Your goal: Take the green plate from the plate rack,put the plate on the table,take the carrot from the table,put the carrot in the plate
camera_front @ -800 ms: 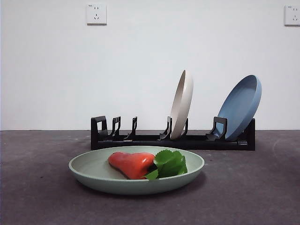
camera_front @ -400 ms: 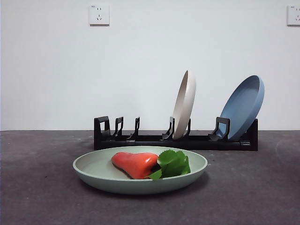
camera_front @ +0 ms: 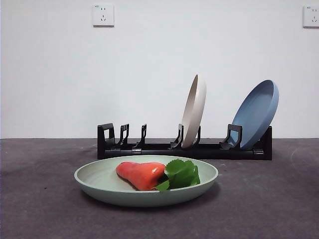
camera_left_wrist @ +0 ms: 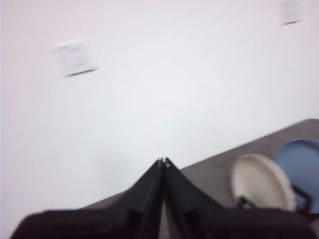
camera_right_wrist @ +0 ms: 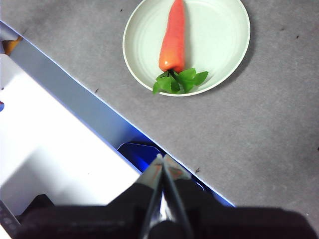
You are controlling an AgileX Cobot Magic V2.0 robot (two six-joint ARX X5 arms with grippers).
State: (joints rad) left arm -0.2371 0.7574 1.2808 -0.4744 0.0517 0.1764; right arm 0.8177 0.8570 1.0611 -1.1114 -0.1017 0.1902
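The green plate [camera_front: 102, 188] lies flat on the table [camera_front: 269, 199], in front of the plate rack [camera_front: 159, 148]. Inside the plate lies the carrot [camera_front: 139, 174], its green leaves [camera_front: 182, 173] toward the right rim. The right wrist view looks down on the same green plate [camera_right_wrist: 219, 35] and carrot [camera_right_wrist: 173, 37]; my right gripper [camera_right_wrist: 162, 159] is shut and empty, high above the table's edge and well away from the plate. My left gripper [camera_left_wrist: 163, 161] is shut too, raised and facing the wall. No gripper appears in the front view.
A beige plate [camera_front: 194, 110] and a blue plate [camera_front: 255, 113] stand upright in the rack's right half; the left slots hold nothing. Both plates, beige [camera_left_wrist: 261, 181] and blue [camera_left_wrist: 299, 167], also show in the left wrist view. A white and blue surface [camera_right_wrist: 60, 149] borders the table under the right gripper.
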